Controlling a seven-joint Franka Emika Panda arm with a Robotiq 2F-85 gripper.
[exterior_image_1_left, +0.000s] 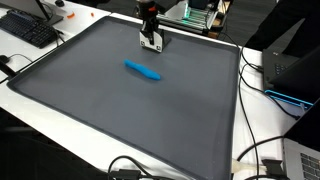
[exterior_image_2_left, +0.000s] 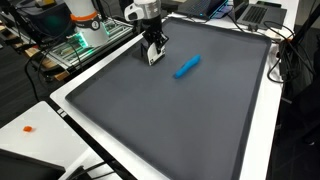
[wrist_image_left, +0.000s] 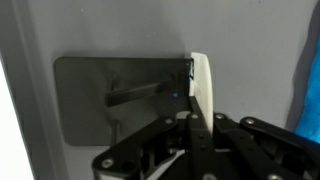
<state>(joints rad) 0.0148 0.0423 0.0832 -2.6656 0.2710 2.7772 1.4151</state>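
My gripper (exterior_image_1_left: 151, 38) (exterior_image_2_left: 153, 47) stands low over the far part of a large dark grey mat (exterior_image_1_left: 120, 115) (exterior_image_2_left: 170, 125). In the wrist view the jaws (wrist_image_left: 195, 120) are shut on a thin white flat piece (wrist_image_left: 201, 75), held on edge. The piece also shows below the fingers in both exterior views (exterior_image_1_left: 153, 46) (exterior_image_2_left: 151, 58), at or just above the mat. A blue elongated object (exterior_image_1_left: 142, 71) (exterior_image_2_left: 187, 66) lies on the mat a short way from the gripper. Its edge shows at the right of the wrist view (wrist_image_left: 311, 90).
The mat lies on a white table with a raised border. A keyboard (exterior_image_1_left: 28, 30) and a laptop (exterior_image_1_left: 295, 70) flank it, with cables (exterior_image_1_left: 255, 150) along one side. Equipment with a green board (exterior_image_2_left: 85, 38) stands behind the arm. A small orange item (exterior_image_2_left: 30, 128) lies on the white surface.
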